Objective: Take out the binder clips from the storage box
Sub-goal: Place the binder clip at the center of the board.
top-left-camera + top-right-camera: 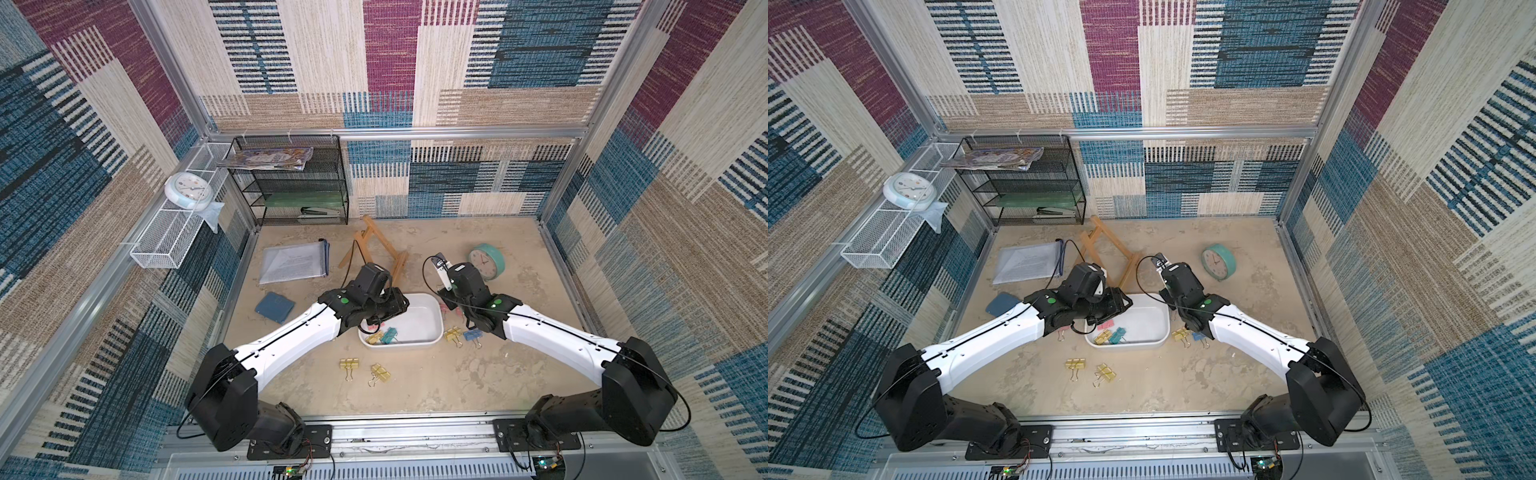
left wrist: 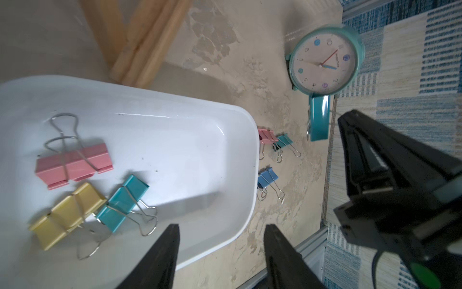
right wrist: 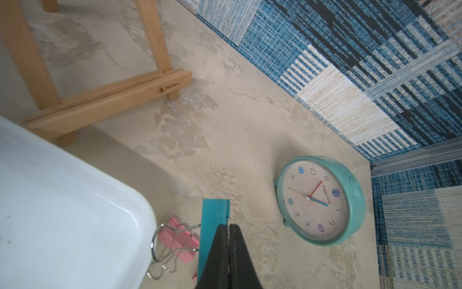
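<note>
Three binder clips (image 2: 75, 166) (pink, yellow, teal) lie at seven o'clock in white storage box (image 1: 419, 320); left gripper (image 2: 222, 226) gapes, right gripper (image 3: 228, 226) pinches a fourth clip (image 3: 213, 217).

White box (image 2: 175, 150) holds pink clip (image 2: 75, 165), yellow clip (image 2: 65, 215) and teal clip (image 2: 122, 205). Left gripper (image 2: 222, 226) jaws apart, empty, near the box rim. On table (image 2: 287, 237) just beside box: small pink clip (image 2: 267, 136), small teal clip (image 2: 285, 141), blue clip (image 2: 267, 177). Teal clock (image 2: 325, 60) further off. Right gripper (image 2: 342, 121) tip meets hanging teal clip (image 2: 318, 120).
</note>
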{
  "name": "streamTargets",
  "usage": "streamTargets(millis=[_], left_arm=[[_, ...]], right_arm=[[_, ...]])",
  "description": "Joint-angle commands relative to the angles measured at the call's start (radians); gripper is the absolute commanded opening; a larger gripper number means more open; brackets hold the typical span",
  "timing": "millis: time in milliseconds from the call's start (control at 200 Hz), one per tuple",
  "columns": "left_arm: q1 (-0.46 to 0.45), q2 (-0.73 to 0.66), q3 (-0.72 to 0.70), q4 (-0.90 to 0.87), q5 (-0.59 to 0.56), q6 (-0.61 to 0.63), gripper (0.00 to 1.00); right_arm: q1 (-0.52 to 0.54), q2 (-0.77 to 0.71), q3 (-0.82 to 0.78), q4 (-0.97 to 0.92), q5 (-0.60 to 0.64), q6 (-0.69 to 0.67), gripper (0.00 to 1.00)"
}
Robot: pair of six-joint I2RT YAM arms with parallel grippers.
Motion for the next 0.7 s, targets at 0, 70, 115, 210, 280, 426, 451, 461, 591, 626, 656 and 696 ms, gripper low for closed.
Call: streamTargets(millis=[0, 70, 115, 210, 280, 426, 451, 461, 591, 626, 656, 696], left_arm=[[-0.039, 0.062, 0.046, 0.022, 0.019, 0.027, 0.59], [-0.046, 0.113, 0.058, 0.062, 0.082, 0.011, 0.61], [-0.046, 0.132, 0.053, 0.091, 0.108, -0.008, 0.62], [-0.049, 0.147, 0.039, 0.135, 0.122, -0.033, 0.69], [-0.054, 0.147, 0.030, 0.147, 0.120, -0.036, 0.72], [-0.055, 0.136, 0.014, 0.143, 0.108, -0.034, 0.73], [-0.055, 0.135, 0.012, 0.146, 0.107, -0.035, 0.74], [-0.055, 0.135, 0.012, 0.146, 0.107, -0.035, 0.74], [-0.055, 0.137, 0.011, 0.148, 0.112, -0.032, 0.74], [-0.055, 0.136, 0.012, 0.145, 0.114, -0.030, 0.74], [-0.055, 0.133, 0.010, 0.144, 0.113, -0.026, 0.74], [-0.055, 0.130, 0.009, 0.143, 0.112, -0.027, 0.74]], right_arm=[[-0.079, 0.025, 0.006, 0.039, -0.204, -0.080, 0.00], [-0.103, 0.092, 0.044, -0.010, -0.189, -0.142, 0.00], [-0.120, 0.136, 0.069, -0.037, -0.201, -0.174, 0.00], [-0.150, 0.187, 0.081, -0.020, -0.221, -0.225, 0.00], [-0.167, 0.205, 0.059, 0.044, -0.221, -0.264, 0.00], [-0.175, 0.273, 0.044, 0.088, -0.201, -0.389, 0.00], [-0.176, 0.283, 0.042, 0.103, -0.194, -0.408, 0.00], [-0.175, 0.288, 0.038, 0.113, -0.189, -0.414, 0.00], [-0.178, 0.330, 0.016, 0.226, -0.173, -0.486, 0.00], [-0.180, 0.335, 0.010, 0.270, -0.176, -0.488, 0.00], [-0.181, 0.338, 0.005, 0.296, -0.185, -0.498, 0.00], [-0.181, 0.346, 0.003, 0.309, -0.193, -0.510, 0.00]])
